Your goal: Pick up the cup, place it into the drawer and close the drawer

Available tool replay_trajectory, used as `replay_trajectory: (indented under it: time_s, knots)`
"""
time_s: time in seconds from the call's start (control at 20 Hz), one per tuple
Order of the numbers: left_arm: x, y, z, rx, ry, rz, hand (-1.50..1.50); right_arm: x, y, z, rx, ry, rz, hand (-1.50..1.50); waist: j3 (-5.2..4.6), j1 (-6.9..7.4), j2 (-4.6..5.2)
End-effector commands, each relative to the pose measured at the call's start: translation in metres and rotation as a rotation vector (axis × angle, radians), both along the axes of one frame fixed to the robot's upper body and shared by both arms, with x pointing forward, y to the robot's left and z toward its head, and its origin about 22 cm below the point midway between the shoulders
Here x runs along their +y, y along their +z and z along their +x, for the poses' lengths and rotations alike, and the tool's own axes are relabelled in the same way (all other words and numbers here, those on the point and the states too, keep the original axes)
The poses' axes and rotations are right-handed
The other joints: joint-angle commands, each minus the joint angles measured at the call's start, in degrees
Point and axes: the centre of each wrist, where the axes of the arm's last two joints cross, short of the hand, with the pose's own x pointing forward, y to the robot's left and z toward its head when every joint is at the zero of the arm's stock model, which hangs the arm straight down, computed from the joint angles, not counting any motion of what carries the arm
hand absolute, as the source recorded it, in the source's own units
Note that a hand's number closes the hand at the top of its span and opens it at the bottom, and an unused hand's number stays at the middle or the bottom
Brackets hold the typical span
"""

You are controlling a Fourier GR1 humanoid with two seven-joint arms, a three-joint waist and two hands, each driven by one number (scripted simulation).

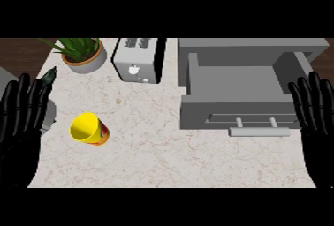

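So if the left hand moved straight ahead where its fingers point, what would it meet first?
Probably the dark green bottle, just beyond the open left hand and its fingertips; how high each sits is unclear.

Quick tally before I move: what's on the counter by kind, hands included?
Cups: 1, yellow cup, lying tilted on the counter
Drawers: 1, grey drawer, pulled open
Toasters: 1, toaster
Potted plants: 1, potted plant
Bottles: 1, dark bottle, partly hidden
Hands: 2, left hand and right hand, both open at the edges
Total: 7
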Motion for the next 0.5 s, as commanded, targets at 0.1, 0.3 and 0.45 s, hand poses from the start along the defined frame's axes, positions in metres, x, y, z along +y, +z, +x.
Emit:
replay_trajectory:
  time_s: [0.1,0.3,0.45]
  knots:
    - [0.033,0.003,0.005,-0.018,-0.115,0.017,-1.5,-0.005,0.005,-0.001,-0.044,-0.007,0.032,-1.5,-0.51,0.05,1.02]
    - [0.045,-0.026,0.012,0.19,-0.169,-0.2,-1.5,-0.001,-0.007,0.01,0.144,0.089,-0.039,-1.5,-0.62,0.67,1.56]
    - [0.072,-0.033,0.016,0.207,-0.179,-0.23,-1.5,0.0,0.009,0.021,0.144,0.093,-0.019,-1.5,-0.57,0.52,1.2]
